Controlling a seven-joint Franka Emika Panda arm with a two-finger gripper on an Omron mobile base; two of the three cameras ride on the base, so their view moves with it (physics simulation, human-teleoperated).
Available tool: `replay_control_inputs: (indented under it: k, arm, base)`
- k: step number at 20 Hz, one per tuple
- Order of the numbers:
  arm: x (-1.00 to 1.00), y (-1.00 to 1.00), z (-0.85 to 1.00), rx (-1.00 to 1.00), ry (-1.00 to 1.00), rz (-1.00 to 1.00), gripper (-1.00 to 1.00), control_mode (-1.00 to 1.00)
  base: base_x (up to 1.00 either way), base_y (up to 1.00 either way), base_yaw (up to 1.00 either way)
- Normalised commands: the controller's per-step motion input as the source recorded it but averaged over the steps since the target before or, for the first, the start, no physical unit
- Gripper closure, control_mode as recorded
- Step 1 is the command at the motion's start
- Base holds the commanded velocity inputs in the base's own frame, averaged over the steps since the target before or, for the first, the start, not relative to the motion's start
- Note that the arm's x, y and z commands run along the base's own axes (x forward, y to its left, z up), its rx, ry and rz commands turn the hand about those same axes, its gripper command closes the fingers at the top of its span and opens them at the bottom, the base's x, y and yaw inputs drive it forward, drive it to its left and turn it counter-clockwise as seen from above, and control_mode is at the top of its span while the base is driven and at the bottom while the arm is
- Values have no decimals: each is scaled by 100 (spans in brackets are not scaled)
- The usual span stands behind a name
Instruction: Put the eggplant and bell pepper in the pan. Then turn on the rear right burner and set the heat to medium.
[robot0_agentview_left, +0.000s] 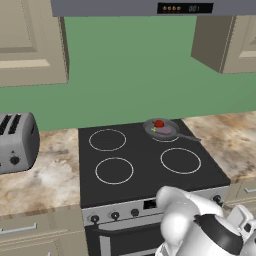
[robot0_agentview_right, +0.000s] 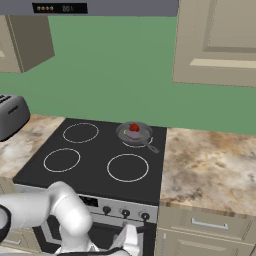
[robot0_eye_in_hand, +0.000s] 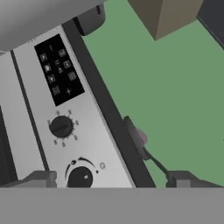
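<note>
Left base view: black glass stovetop (robot0_agentview_left: 145, 165) set into a marbled tabletop (robot0_agentview_left: 45, 180), four white ring burners; the pan (robot0_agentview_left: 161, 130) sits on the rear right burner (robot0_agentview_left: 165, 134), its thin dark handle pointing right and toward the front. Inside the pan lie the eggplant (robot0_agentview_left: 164, 130), mauve, and the bell pepper (robot0_agentview_left: 159, 123), red, at the eggplant's far side and touching it. A silver toaster (robot0_agentview_left: 16, 141) stands on the tabletop to the left; a row of dark knobs (robot0_agentview_left: 115, 215) lines the oven's front panel, with the white arm low at the lower right. Right base view: the same pan (robot0_agentview_right: 135, 133) on the rear right burner (robot0_agentview_right: 136, 136), eggplant (robot0_agentview_right: 133, 134) and bell pepper (robot0_agentview_right: 134, 127) inside it, handle aimed at the front right; toaster (robot0_agentview_right: 11, 116) at the left edge. Hand view: the gripper (robot0_eye_in_hand: 113, 179) faces the steel control panel (robot0_eye_in_hand: 48, 131), fingers (robot0_eye_in_hand: 41, 178) spread wide with nothing between them; two round knobs (robot0_eye_in_hand: 61, 127) and a black button pad (robot0_eye_in_hand: 59, 70) on the panel; past the stove edge, the pan (robot0_eye_in_hand: 136, 138) seen edge-on, a mauve sliver showing above its rim.
</note>
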Motion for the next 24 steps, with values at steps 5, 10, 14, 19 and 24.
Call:
replay_control_inputs:
  k: [5, 10, 14, 19, 24]
  arm:
    - [1, -7, 0, 16, 0, 0, -100, -100]
    - [1, 0, 0, 12, 0, 0, -100, -100]
    - [9, 3, 0, 5, 0, 0, -100, -100]
    - [9, 2, 0, 4, 0, 0, -100, -100]
    - [8, 0, 0, 4, 0, 0, -100, -100]
  base:
    - [0, 0, 0]
    - [0, 0, 0]
    - [0, 0, 0]
    - [0, 0, 0]
    - [0, 0, 0]
